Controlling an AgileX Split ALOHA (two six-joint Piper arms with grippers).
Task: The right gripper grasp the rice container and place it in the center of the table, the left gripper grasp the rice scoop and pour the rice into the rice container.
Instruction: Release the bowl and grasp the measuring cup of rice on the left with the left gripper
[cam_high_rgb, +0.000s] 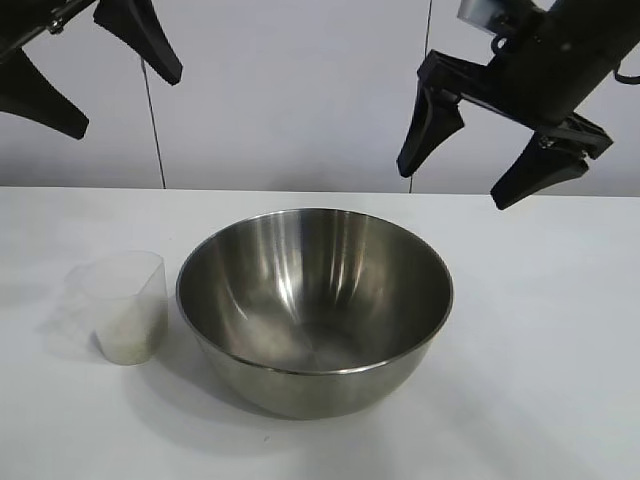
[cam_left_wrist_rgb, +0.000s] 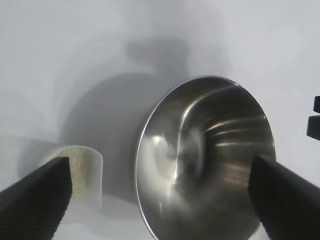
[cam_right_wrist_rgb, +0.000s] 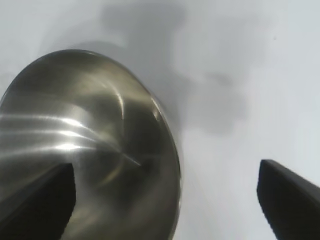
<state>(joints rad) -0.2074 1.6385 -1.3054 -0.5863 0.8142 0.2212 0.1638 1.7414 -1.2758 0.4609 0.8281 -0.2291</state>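
Steel bowl (cam_high_rgb: 315, 310) sits nearest the camera in the exterior view, upright on the white table (cam_high_rgb: 540, 350), roughly mid-table, inside bare and shiny. Just beside it on the left-arm side, w/ a narrow gap and not touching, stands the small frosted plastic cup (cam_high_rgb: 122, 305), upright, w/ a pale heap of rice (cam_high_rgb: 125, 335) in its lower part.

Right gripper (cam_high_rgb: 480, 160) hangs in the air above and behind the bowl's right-arm side, well clear of the rim. Fingers spread wide, pointing down, nothing between them. Right wrist view agrees: bowl (cam_right_wrist_rgb: 90, 150) below, one finger (cam_right_wrist_rgb: 42, 200) over the bowl's inside, the other over bare table (cam_right_wrist_rgb: 250, 75); no contact w/ the rim.

Left gripper (cam_high_rgb: 125, 85) is up near the top edge on the left-arm side, above and behind the cup, only the two finger tips in view. Also wide open, holding nothing. In the left wrist view its fingers (cam_left_wrist_rgb: 37, 197) frame cup (cam_left_wrist_rgb: 82, 167) and bowl (cam_left_wrist_rgb: 205, 160) below; the cup's rice (cam_left_wrist_rgb: 77, 156) shows near one finger, apart from it.
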